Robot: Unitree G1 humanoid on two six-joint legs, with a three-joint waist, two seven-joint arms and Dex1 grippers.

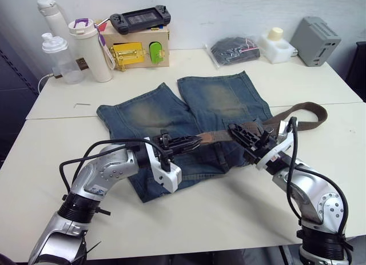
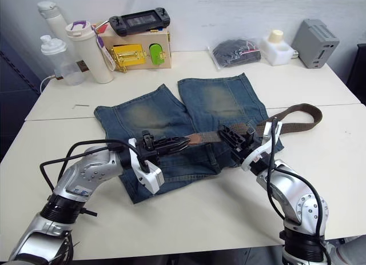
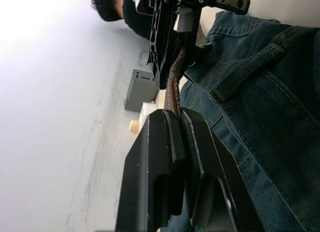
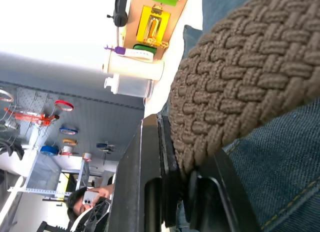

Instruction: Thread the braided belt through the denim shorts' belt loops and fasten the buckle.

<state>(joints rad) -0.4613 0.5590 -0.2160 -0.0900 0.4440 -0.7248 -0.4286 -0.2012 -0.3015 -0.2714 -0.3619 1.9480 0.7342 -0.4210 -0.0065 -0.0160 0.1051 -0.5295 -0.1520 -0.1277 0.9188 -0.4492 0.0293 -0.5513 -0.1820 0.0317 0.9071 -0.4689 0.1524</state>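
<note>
Both grippers pinch the belt across the waist of the shorts on the table, the left gripper at its tip, the right gripper mid-strap; feeding slack while the tip is drawn flat should clear the next loop.

The denim shorts are faded blue cloth, matt and coarse, with paler yellowish worn patches on both legs. The braided belt is a thick brown woven strap with a rough basket-weave surface, ending in a smooth stitched leather-like tip. Both the left gripper and the right gripper have matt black plastic fingers pinching the strap, set on glossy silver metal arms. The table is smooth and pale. At the back left stands a wooden box with a shiny yellow metal latch.
</note>
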